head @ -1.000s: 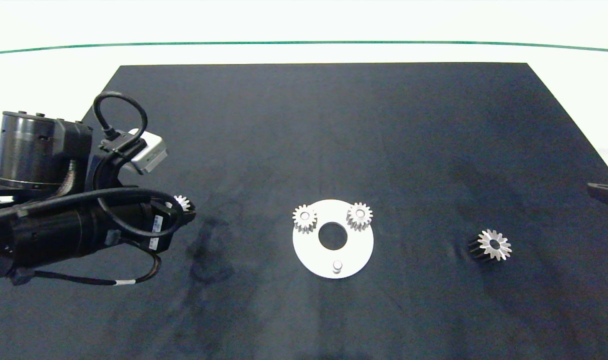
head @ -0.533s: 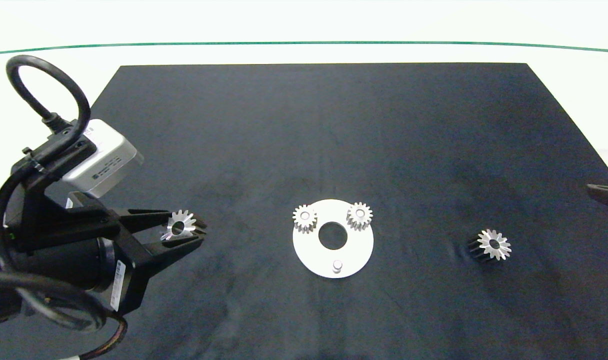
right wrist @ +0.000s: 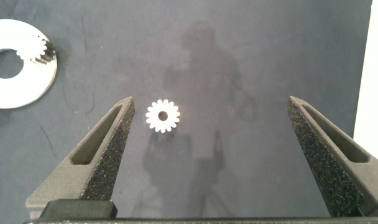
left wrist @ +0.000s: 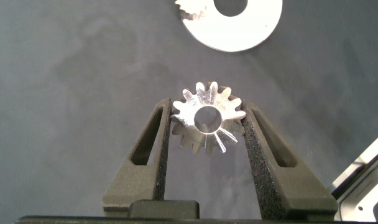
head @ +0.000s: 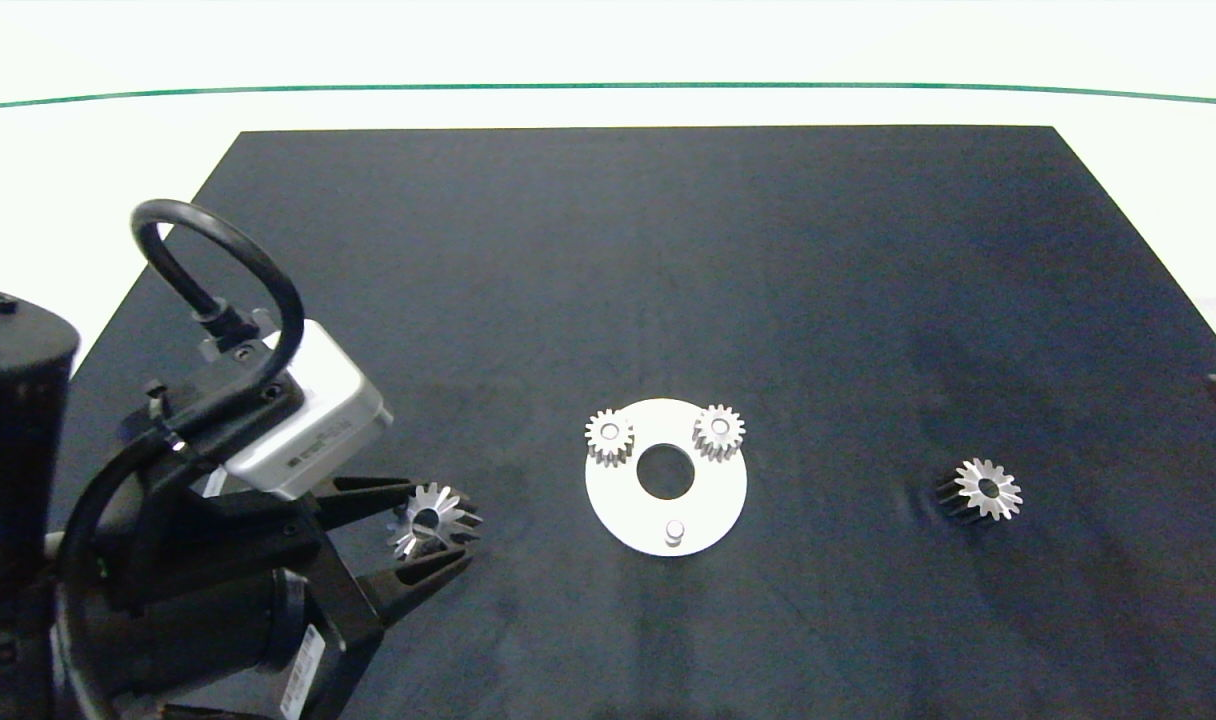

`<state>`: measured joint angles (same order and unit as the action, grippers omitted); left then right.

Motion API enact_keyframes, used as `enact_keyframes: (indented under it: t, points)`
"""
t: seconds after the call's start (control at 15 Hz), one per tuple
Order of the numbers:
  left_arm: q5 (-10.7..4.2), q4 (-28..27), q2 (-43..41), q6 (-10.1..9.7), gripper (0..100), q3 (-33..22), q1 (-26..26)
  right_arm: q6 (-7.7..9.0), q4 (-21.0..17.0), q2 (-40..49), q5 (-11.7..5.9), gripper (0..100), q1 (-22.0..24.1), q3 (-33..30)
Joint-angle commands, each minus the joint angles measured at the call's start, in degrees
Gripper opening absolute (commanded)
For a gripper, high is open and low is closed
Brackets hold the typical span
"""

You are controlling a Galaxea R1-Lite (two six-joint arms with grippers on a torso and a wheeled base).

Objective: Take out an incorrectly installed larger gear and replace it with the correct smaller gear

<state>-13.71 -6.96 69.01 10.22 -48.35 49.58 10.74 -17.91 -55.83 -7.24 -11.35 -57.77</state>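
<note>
Left of the white disc [head: 713, 520], the left tool [head: 430, 545] pinches the larger gear [head: 430, 520]. Beside the smaller gear [head: 986, 489], the right tool [right wrist: 220, 146] hangs spread wide.

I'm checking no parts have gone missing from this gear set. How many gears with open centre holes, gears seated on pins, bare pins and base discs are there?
Gears with open centre holes: 2 (the larger gear held in the left gripper, the smaller gear on the mat)
Gears seated on pins: 2 ()
Bare pins: 1
Base discs: 1
Total: 6

Left gripper [head: 430, 537] raised at the near left, jaws clamped; right gripper [right wrist: 214, 155] spread wide.
</note>
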Motion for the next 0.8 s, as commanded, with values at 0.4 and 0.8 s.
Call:
enact_keyframes:
  t: [0.4, 0.8]
  points:
    - [-3.51, 3.27, 10.62, 0.86, 13, -3.95, 6.93, 0.07, -0.2, 4.07, -0.14, 100, 8.54, -0.06]
    - [-5.97, 4.68, 19.23, 1.39, 13, -9.57, 12.12, -0.46, -0.2, 5.91, -0.14, 100, 14.69, -0.06]
